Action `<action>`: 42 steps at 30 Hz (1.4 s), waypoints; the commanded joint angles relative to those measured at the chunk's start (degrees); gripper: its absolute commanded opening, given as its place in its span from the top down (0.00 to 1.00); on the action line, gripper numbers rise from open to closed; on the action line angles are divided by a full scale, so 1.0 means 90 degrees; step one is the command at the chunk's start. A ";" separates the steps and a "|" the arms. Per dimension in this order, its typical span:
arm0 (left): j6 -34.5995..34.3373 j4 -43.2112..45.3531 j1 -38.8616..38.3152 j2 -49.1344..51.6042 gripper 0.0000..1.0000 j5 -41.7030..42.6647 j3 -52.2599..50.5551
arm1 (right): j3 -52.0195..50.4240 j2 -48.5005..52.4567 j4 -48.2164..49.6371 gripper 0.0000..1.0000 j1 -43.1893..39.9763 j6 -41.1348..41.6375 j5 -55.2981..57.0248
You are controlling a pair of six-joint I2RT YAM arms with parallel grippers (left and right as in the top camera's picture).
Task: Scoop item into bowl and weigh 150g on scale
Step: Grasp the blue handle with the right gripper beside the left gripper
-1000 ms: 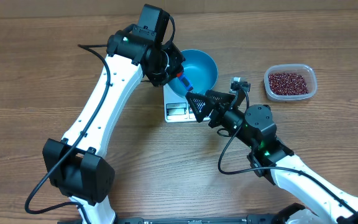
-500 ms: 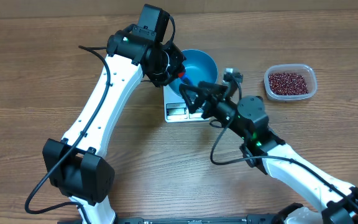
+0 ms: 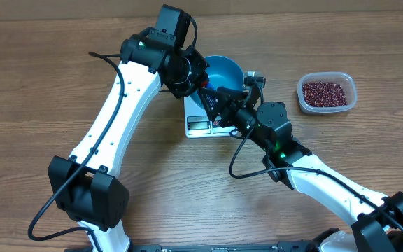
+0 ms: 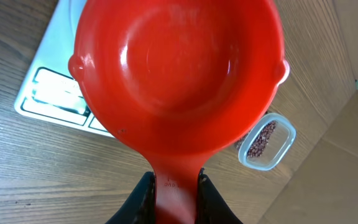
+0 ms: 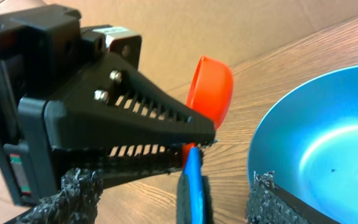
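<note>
Two holds I'd trust: left gripper [image 4: 174, 194] clamped on the handle of the stiff red scoop [image 4: 176, 68]; right gripper [image 3: 216, 106], jaws apart, should take the light, slippery-looking blue bowl [image 3: 234, 73] by its rim.

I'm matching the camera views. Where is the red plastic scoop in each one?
Overhead: red plastic scoop, a sliver at the round blue bowl's left rim.
Left wrist: scoop fills the frame.
Right wrist: scoop upper centre.
Landmark: the bowl, in overhead and right wrist only.
</note>
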 commanded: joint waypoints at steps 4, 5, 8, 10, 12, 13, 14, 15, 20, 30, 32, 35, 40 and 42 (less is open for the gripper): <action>-0.0423 0.0005 -0.0005 0.0007 0.94 0.0172 0.0160 | 0.0163 0.0005 0.0075 0.26 0.0032 0.0291 0.0272; -0.0454 0.0007 -0.0007 0.0007 0.94 0.0172 0.0160 | 0.0163 0.0005 0.0073 0.26 0.0032 0.0289 0.0321; -0.0493 0.0024 -0.0007 0.0007 0.94 0.0216 0.0158 | 0.0163 0.0005 0.0090 0.31 0.0032 0.0291 0.0442; -0.0515 0.0024 -0.0007 0.0007 0.93 0.0228 0.0160 | 0.0163 0.0005 0.0100 0.32 0.0032 0.0294 0.0520; -0.0517 0.0029 -0.0010 0.0007 0.92 0.0228 0.0160 | 0.0163 0.0007 0.0100 0.32 0.0032 0.0294 0.0546; -0.0527 0.0027 -0.0010 0.0007 0.92 0.0223 0.0158 | 0.0163 0.0007 0.0100 0.32 0.0032 0.0294 0.0544; -0.0532 0.0027 -0.0010 0.0007 0.92 0.0221 0.0160 | 0.0163 0.0007 0.0097 0.32 0.0032 0.0294 0.0544; -0.0537 0.0029 -0.0010 0.0007 0.92 0.0221 0.0158 | 0.0163 0.0007 0.0097 0.32 0.0032 0.0294 0.0544; -0.0537 0.0027 -0.0010 0.0007 0.92 0.0221 0.0158 | 0.0163 0.0146 0.0131 0.32 0.0032 0.0291 0.0566; -0.0532 0.0022 -0.0010 0.0007 0.91 0.0223 0.0158 | 0.0318 0.0435 0.0289 0.39 0.0032 0.0335 0.0544; -0.0532 0.0022 -0.0010 0.0007 0.91 0.0223 0.0158 | 0.0340 0.0435 0.0294 0.44 0.0032 0.0335 0.0544; -0.0534 0.0024 -0.0010 0.0007 0.91 0.0223 0.0158 | 0.0359 0.0435 0.0287 0.50 0.0032 0.0335 0.0539; -0.0534 0.0024 -0.0010 0.0007 0.91 0.0221 0.0158 | 0.0359 0.0435 0.0282 0.57 0.0032 0.0335 0.0415; -0.0534 0.0024 -0.0010 0.0007 0.91 0.0221 0.0158 | 0.0359 0.0435 0.0274 0.61 0.0032 0.0335 0.0396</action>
